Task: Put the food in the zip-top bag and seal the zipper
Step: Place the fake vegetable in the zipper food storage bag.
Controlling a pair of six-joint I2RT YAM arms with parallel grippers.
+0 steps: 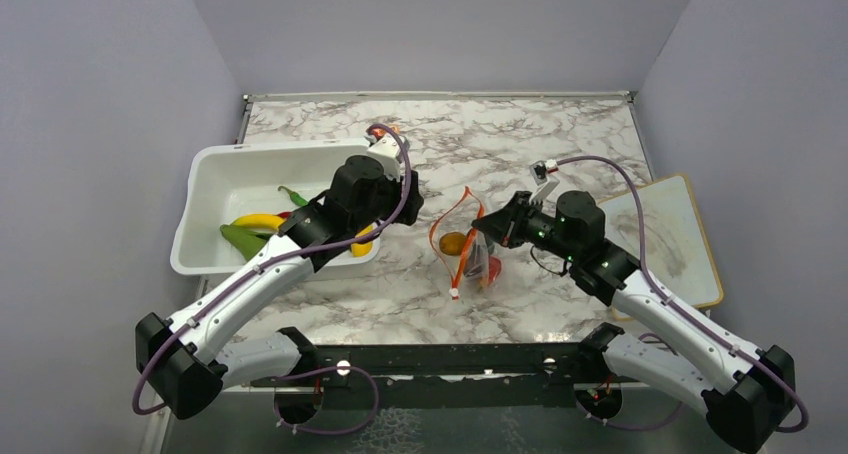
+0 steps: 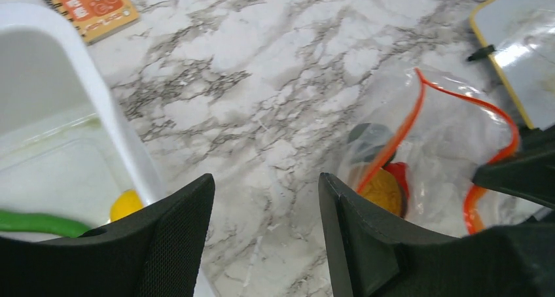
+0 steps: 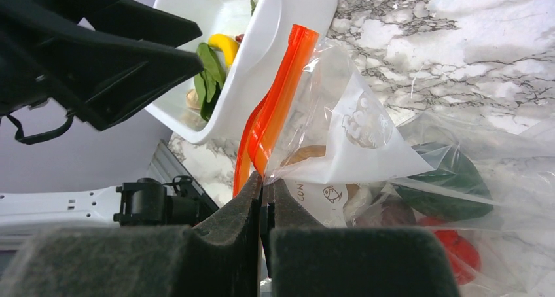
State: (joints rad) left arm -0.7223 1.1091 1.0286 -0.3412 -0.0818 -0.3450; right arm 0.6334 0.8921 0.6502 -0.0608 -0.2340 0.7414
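The clear zip-top bag (image 1: 462, 236) stands open at the table's middle, its orange-red zipper (image 1: 460, 264) looping round the mouth. Inside it lie a brown-orange lump (image 1: 453, 242), a red tomato (image 3: 458, 251) and a dark green piece (image 3: 451, 179). My right gripper (image 3: 265, 179) is shut on the zipper edge (image 3: 285, 94) of the bag's mouth and holds it up. My left gripper (image 2: 265, 179) is open and empty above the marble between the tub and the bag (image 2: 445, 146). A yellow banana (image 1: 258, 220) and a green chilli (image 1: 240, 239) lie in the tub.
The white tub (image 1: 215, 169) stands at the left, its wall close beside my left fingers (image 2: 177, 231). A yellow-rimmed white board (image 1: 670, 234) lies at the right. An orange notebook (image 2: 88, 6) lies at the back behind the tub.
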